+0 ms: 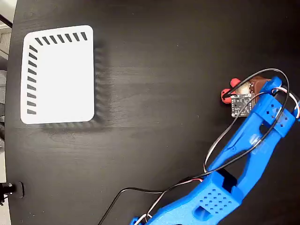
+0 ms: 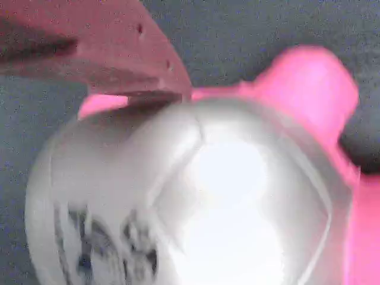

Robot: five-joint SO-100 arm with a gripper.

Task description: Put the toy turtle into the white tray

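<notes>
At nine to ten o'clock in the fixed view the white tray (image 1: 58, 75) lies empty on the black worktop (image 1: 154, 93). Well apart, at three o'clock, the toy turtle (image 1: 233, 92) sits under my gripper (image 1: 243, 96). In the wrist view its shell (image 2: 196, 196) fills the picture, one finger (image 2: 101, 53) touching its upper edge; whether my jaws are spread or pinching, I cannot tell. The turtle looks light and rubbery, its glossy dome probably slippery, so I judge gripping low across the shell's sides safest.
</notes>
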